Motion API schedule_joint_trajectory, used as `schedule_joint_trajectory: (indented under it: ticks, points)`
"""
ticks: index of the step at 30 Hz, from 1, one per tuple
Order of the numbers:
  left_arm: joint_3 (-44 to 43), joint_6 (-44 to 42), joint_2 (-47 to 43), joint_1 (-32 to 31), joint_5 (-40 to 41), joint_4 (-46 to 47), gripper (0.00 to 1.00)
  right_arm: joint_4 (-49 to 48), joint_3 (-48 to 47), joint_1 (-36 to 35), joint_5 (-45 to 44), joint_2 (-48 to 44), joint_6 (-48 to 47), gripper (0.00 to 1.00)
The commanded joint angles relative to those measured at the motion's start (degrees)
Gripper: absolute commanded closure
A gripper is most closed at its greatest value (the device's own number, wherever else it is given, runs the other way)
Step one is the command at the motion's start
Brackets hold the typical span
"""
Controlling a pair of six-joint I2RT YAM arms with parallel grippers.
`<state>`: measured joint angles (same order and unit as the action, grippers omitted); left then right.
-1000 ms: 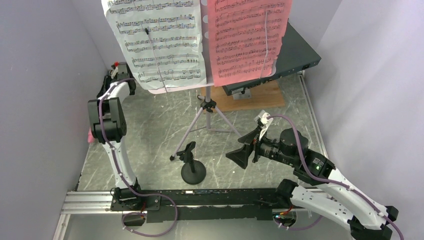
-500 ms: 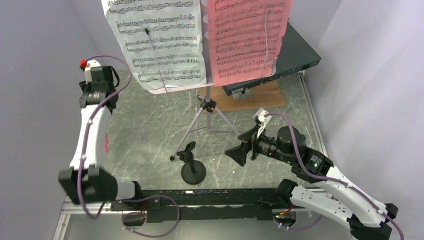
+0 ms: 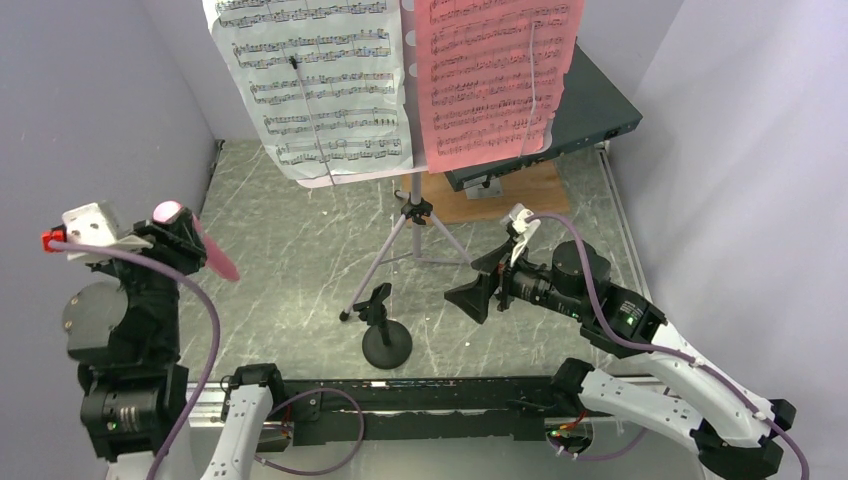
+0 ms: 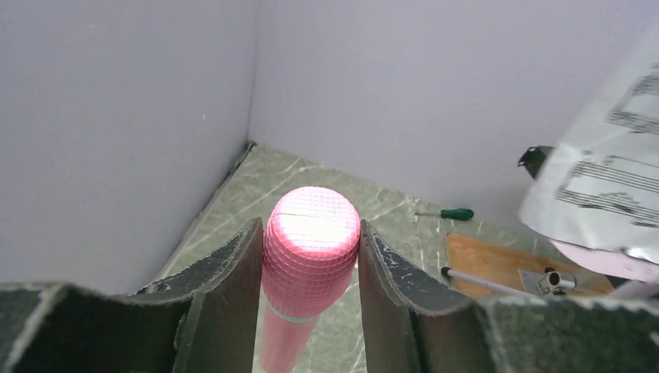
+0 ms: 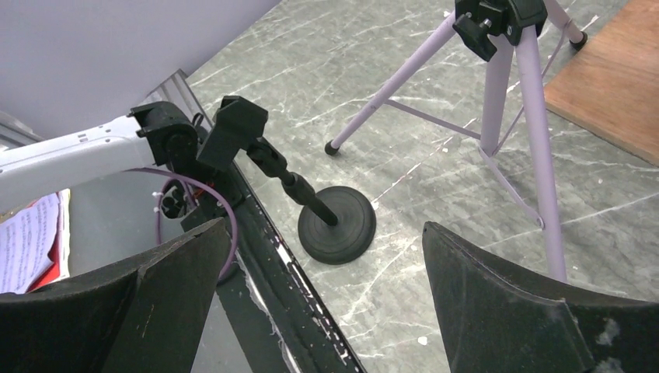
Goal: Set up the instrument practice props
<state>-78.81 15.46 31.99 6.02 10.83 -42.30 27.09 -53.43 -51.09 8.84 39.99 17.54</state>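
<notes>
The left claw (image 4: 309, 256) is clenched on the pink microphone (image 4: 312, 221), whose meshed head sits at the fingertips, raised off the table with the lavender side wall (image 4: 116, 116) close on its left and the enclosure's corner ahead. The right claw (image 5: 323, 233) hangs spread wide, holding nothing. The small black mic stand (image 5: 307, 194) stands ahead between its fingers, beside the table's near rail (image 5: 287, 295), and the lavender tripod (image 5: 535, 140) is just beyond to its right, with grey marbled tabletop (image 5: 404, 194) showing between them.
</notes>
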Motion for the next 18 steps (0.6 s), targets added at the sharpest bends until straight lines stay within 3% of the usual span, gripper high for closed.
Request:
schedule_joint_trajectory:
  ticks: [1,5,11,15,18]
  points:
    - [-7.1,-3.7,-0.6,-0.1,-7.1,-3.4,1.00,-1.9,-3.4,0.1,-0.4,1.4,-1.2,0.01]
    - [-11.7,-4.7,-1.6,-1.3,-21.3,-2.8,1.00,-3.9,-4.7,0.1,2.6,3.8,-2.2,0.01]
    - [-11.1,-2.6,-1.6,-5.4,-49.0,2.8,1.00,-12.2,-5.1,0.0,12.3,6.7,-2.9,0.01]
    - [-9.9,0.2,-1.3,-7.8,-57.8,7.0,1.00,-20.6,-6.3,-0.5,20.4,9.9,-1.7,0.01]
    - [-5.8,5.5,-1.4,-8.1,-60.8,14.4,1.00,-29.6,-7.9,-3.7,21.3,13.7,-1.2,0.01]
